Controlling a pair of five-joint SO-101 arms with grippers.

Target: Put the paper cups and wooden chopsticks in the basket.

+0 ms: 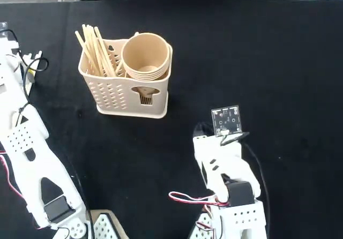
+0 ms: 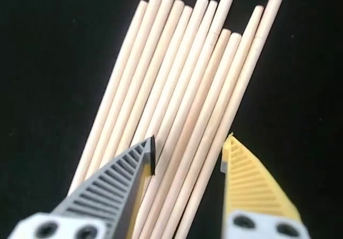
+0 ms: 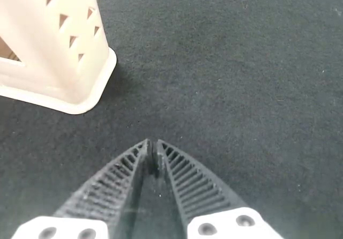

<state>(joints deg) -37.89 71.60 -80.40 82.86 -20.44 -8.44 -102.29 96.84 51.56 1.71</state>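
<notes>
A cream basket [image 1: 115, 97] stands on the black cloth and holds a stack of paper cups [image 1: 146, 57] and several wooden chopsticks [image 1: 96, 51] leaning in its left half. In the left wrist view, another bunch of wooden chopsticks [image 2: 182, 73] lies side by side on the black cloth. My left gripper [image 2: 191, 142] is open just over them, its grey and yellow fingers straddling a few sticks. My right gripper [image 3: 151, 145] is shut on nothing and hovers over bare cloth near the basket's corner [image 3: 53, 62].
The right arm [image 1: 225, 164] sits front and centre, below and to the right of the basket. The left arm [image 1: 32, 153] runs along the table's left edge. Black cloth covers the whole table.
</notes>
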